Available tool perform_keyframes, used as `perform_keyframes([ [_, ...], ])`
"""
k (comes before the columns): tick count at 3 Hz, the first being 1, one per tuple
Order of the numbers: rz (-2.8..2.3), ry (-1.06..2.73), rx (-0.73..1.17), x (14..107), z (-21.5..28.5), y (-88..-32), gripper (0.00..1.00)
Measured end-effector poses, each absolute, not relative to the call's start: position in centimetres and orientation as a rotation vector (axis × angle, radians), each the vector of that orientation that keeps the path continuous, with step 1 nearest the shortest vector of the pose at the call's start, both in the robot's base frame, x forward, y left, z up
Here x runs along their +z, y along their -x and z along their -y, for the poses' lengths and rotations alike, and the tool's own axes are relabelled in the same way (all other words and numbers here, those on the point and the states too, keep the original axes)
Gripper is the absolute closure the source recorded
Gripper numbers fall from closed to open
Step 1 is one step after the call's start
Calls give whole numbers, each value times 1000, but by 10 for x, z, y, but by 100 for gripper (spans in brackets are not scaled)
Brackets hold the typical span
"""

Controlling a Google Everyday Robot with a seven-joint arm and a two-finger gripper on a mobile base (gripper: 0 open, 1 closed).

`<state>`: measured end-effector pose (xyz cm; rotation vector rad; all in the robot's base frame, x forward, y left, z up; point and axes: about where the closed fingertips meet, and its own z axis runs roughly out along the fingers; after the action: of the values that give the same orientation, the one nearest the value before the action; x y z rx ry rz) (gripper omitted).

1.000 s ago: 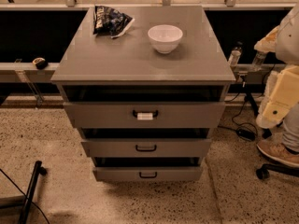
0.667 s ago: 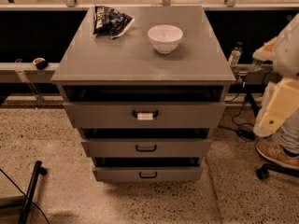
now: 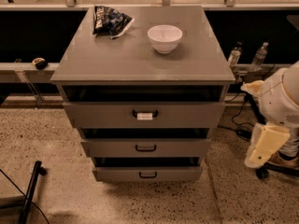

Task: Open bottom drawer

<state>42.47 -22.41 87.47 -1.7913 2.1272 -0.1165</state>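
Note:
The bottom drawer (image 3: 147, 173) is the lowest of three matte grey cabinet drawers, with a small black bar handle (image 3: 148, 175). It sits nearly flush, with a dark gap above its front. The middle drawer (image 3: 145, 148) and the top drawer (image 3: 144, 114), whose handle carries a white tag, are above it. My arm is at the right edge of the view, and my gripper (image 3: 263, 147) hangs low at its cream-coloured end. It is to the right of the cabinet, about level with the middle drawer, and apart from all the handles.
On the cabinet top (image 3: 117, 59) are a white bowl (image 3: 164, 38) and a dark snack bag (image 3: 110, 20). Two bottles (image 3: 234, 56) stand behind on the right. Cables and a wheeled base (image 3: 261, 172) lie on the floor at the right. A black pole (image 3: 31, 190) lies at the lower left.
My arm has swung down along the cabinet's right side and a little toward it. The drawers have not moved.

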Motion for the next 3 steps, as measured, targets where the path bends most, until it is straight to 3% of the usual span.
perform_keyframes([
  [2, -2032, 1832, 204, 758, 217, -425, 0],
  [3, -1911, 1813, 268, 696, 212, -415, 0],
])
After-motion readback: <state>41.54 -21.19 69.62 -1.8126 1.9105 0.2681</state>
